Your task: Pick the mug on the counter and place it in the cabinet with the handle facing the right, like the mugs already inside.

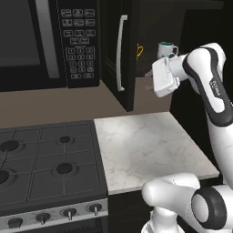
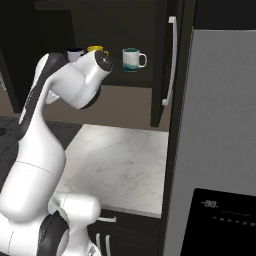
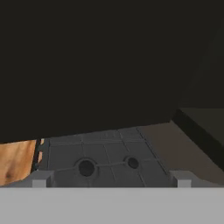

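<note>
The pale mug (image 2: 75, 53) with its dark navy inside stands on the shelf of the open cabinet (image 2: 161, 75), just left of the yellow-handled mug (image 2: 95, 49). My arm hides its handle. Further right on the shelf is the white and teal mug (image 2: 131, 59), with its handle to the right. This mug also appears in the left base view, past the cabinet door (image 1: 111, 45). My gripper (image 1: 149, 81) hangs just below and in front of the shelf, open and holding nothing. Its fingertips (image 3: 39, 179) stand far apart. The counter (image 1: 145, 145) carries no mug.
The open door with its silver bar handle (image 1: 120, 52) juts out over the counter's back left. A black microwave (image 1: 45, 41) hangs above the gas stove (image 1: 45, 159). A grey fridge (image 2: 220, 125) walls off the right side.
</note>
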